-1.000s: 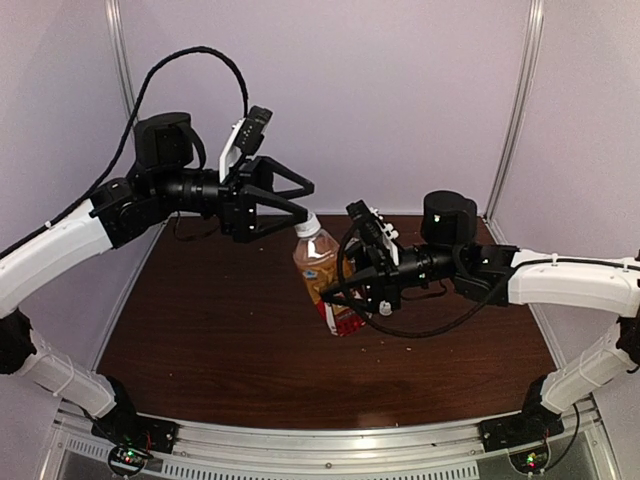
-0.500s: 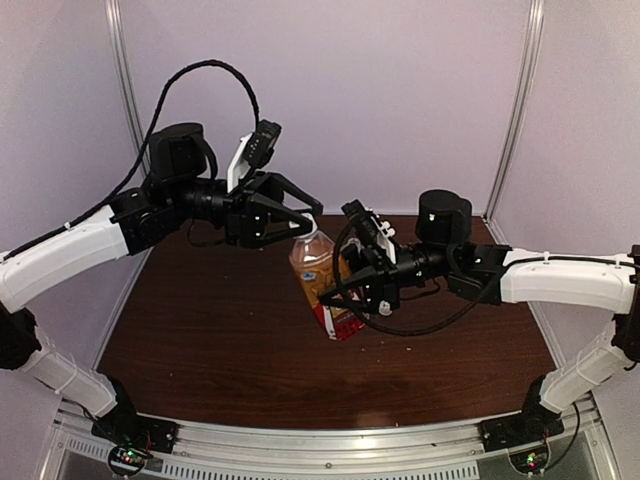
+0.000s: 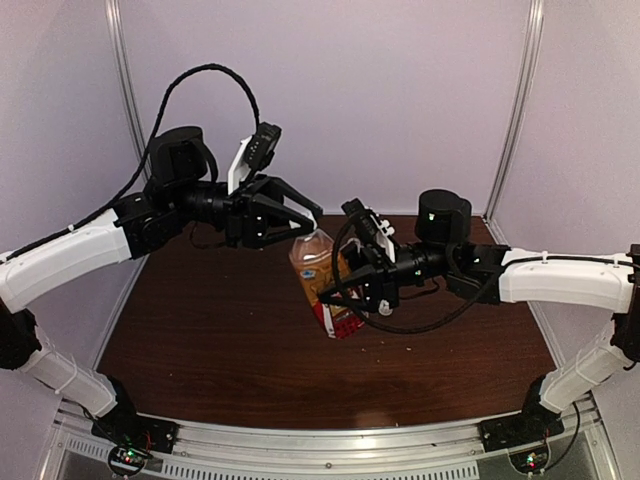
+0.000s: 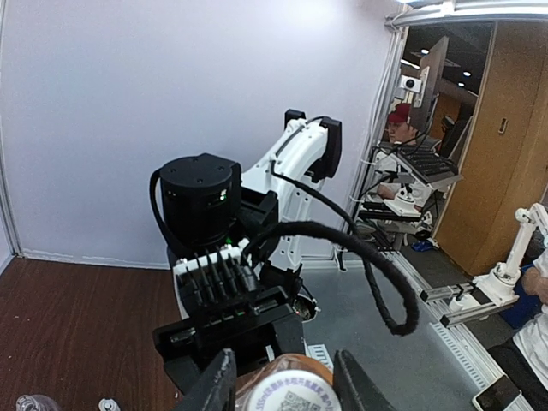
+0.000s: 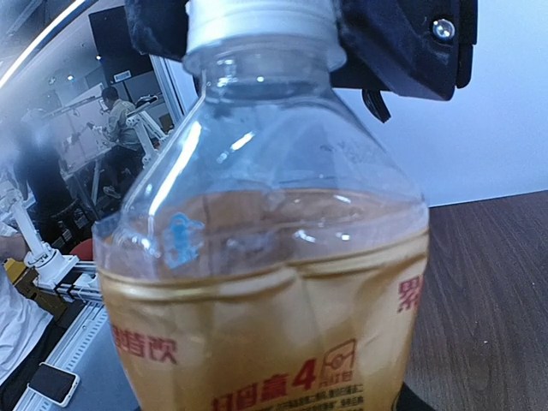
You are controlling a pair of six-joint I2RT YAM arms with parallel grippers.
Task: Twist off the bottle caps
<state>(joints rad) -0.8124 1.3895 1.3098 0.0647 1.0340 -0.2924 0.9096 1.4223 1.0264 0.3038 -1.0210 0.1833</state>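
The amber-brown bottle (image 3: 318, 265) with a red and white label hangs tilted above the table, and my right gripper (image 3: 342, 293) is shut on its lower body. In the right wrist view the bottle (image 5: 274, 300) fills the frame and hides my fingers. Its white bottle cap (image 5: 257, 17) sits between black gripper parts. My left gripper (image 3: 310, 228) comes in from the left. In the left wrist view its fingers (image 4: 218, 381) sit either side of the cap (image 4: 287, 392), still closing on it. The clear bottle is not plainly seen.
The brown table (image 3: 220, 330) lies below, with a few small specks (image 3: 385, 345) near the bottle's base. A clear plastic thing (image 4: 30, 402) and a small white bit (image 4: 107, 404) show at the left wrist view's bottom edge, mostly cut off. Pale walls and metal posts (image 3: 120, 60) surround the table.
My left gripper has come down and right over the bottle's top, and its jaws are closing from wide open onto the cap. The right gripper has kept its hold on the bottle.
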